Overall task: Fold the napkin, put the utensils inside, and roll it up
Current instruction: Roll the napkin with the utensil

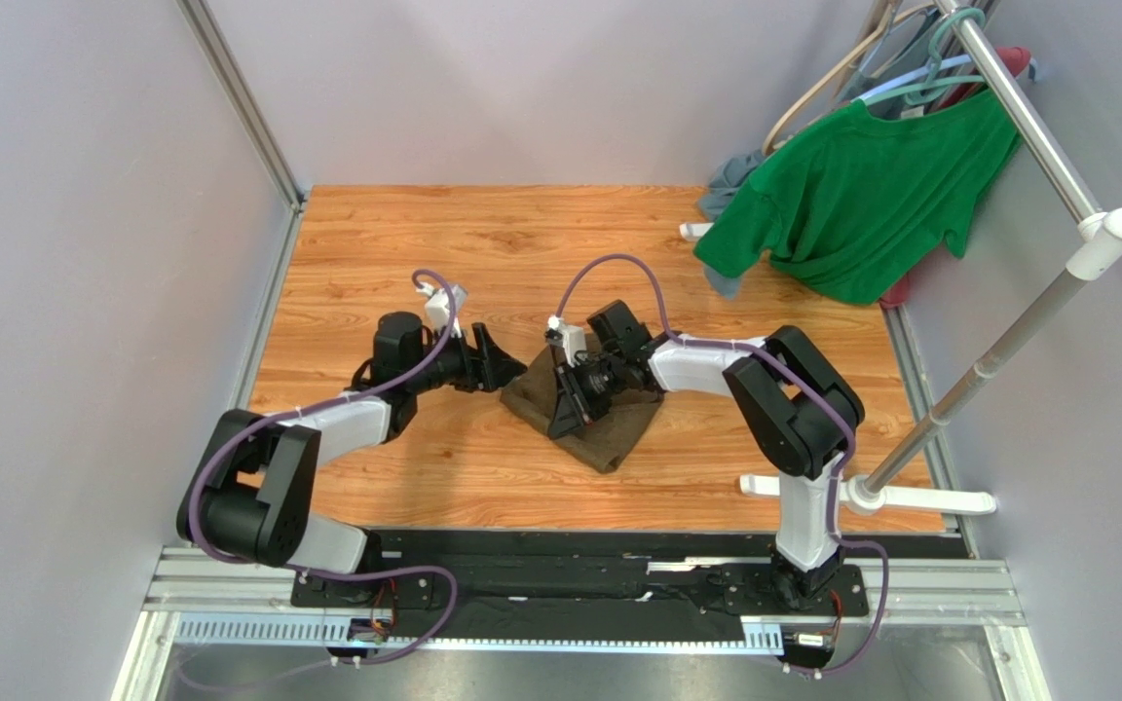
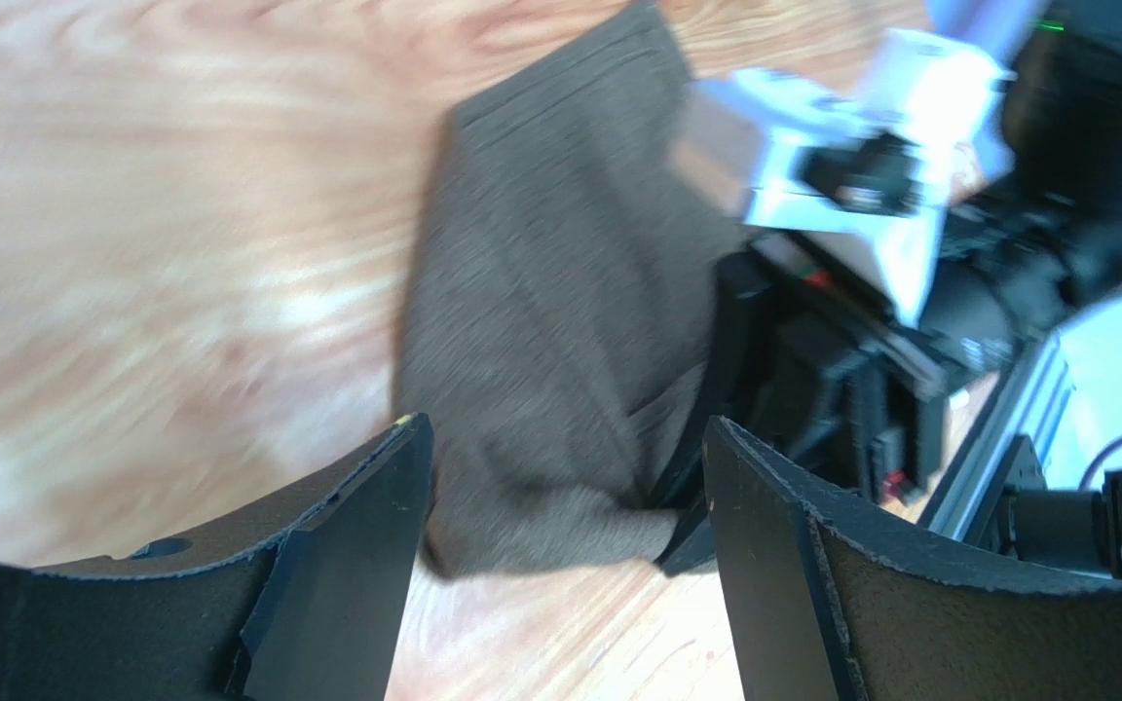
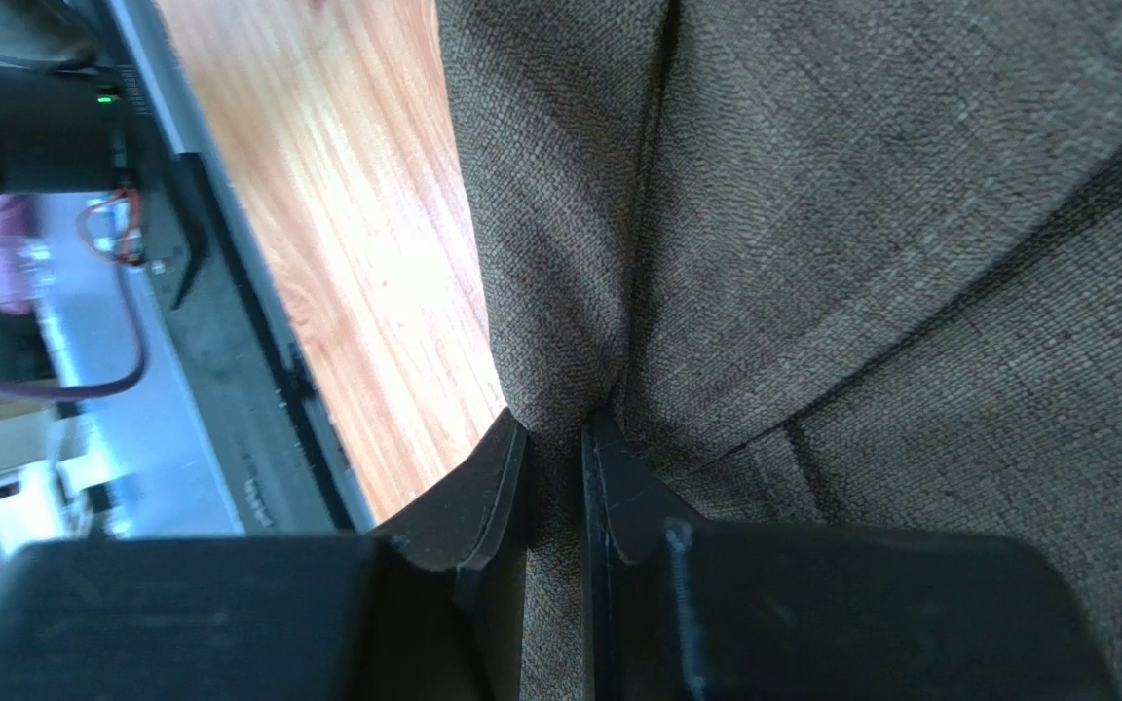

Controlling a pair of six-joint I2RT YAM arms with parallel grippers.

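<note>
**Right wrist view: fold in hand, cloth pinched**

The right arm's jaws are nearly closed on a raised ridge of the dark olive-brown fabric napkin point(image 3: 889, 219). The napkin lies partly folded in the middle of the light wooden tabletop point(image 1: 377, 234). The left arm's jaws stand wide apart and empty, just beside its left edge. No cutlery shows. I judge that the pinched layer next needs carrying across and laying flat.

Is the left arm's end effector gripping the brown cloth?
No, the left end effector is open: its fingers stand wide apart, and the napkin lies beyond them.
</note>
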